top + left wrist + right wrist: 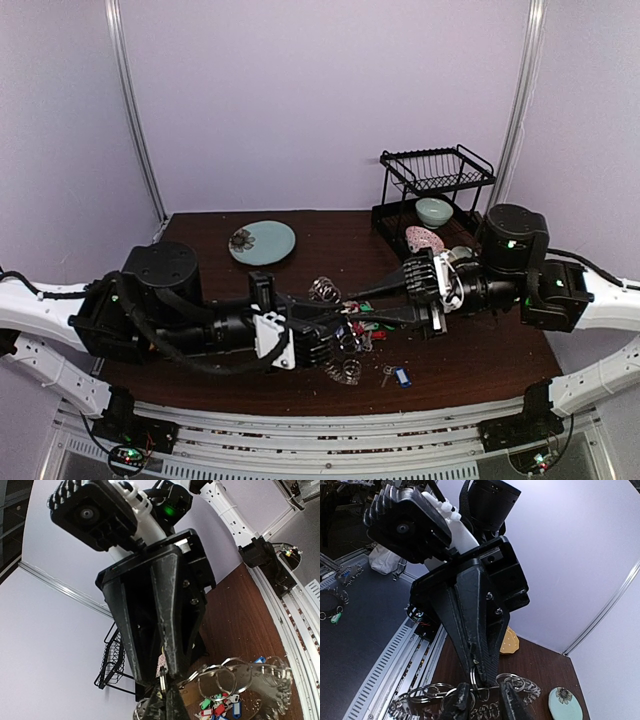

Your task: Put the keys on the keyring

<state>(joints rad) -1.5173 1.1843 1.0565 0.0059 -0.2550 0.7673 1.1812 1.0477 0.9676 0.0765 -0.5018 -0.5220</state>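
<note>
Between my two pairs of fingertips (512, 705) sits the keyring (235, 677), its silvery fringe fanning out to either side. My left gripper (476, 672) is pinched tight on one thin loop of it, tips pressed together. My right gripper (487, 704) meets those tips head-on, its fingers (462, 702) a narrow gap apart astride the ring; a small key (161, 670) stands right at their tips, but whether they clamp it I cannot tell. Just beside both grips bunch the keys (219, 707) with green, red and blue tags. One blue-tagged key (400, 377) lies apart on the table (330, 235), on the near side of my right fingers
</note>
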